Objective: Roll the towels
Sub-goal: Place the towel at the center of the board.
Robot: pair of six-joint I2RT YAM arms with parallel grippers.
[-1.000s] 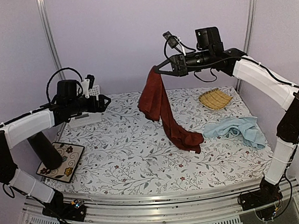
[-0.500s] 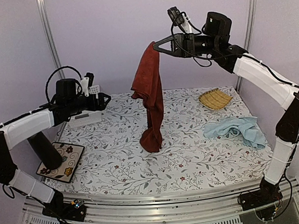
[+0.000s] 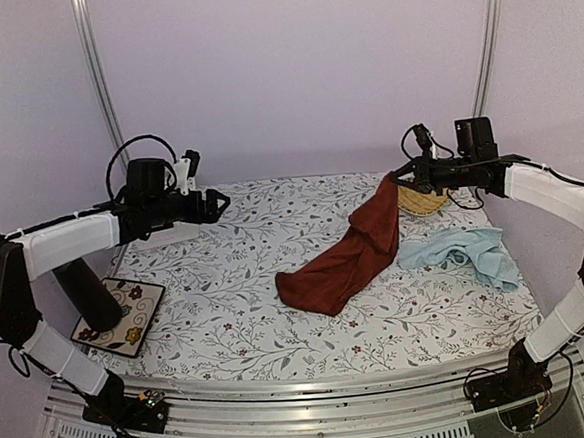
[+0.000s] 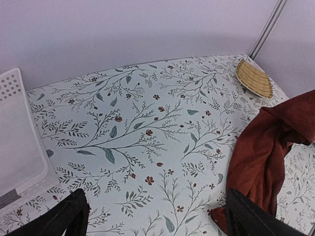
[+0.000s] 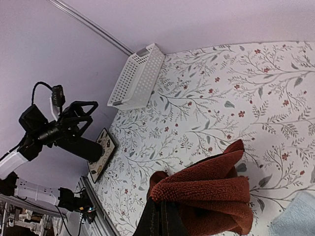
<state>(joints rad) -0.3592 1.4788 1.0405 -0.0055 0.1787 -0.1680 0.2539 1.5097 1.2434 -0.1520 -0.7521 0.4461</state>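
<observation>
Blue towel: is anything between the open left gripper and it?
Yes. The red towel lies stretched across the path between the left gripper and the blue towel, its upper corner pinched in the right gripper.

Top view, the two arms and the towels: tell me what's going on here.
The right gripper is shut on one end of the rust-red towel, holding it up while the rest trails down onto the table. The left gripper hovers open over the left side, holding nothing. The light blue towel lies crumpled at the right. Neither is rolled yet.
</observation>
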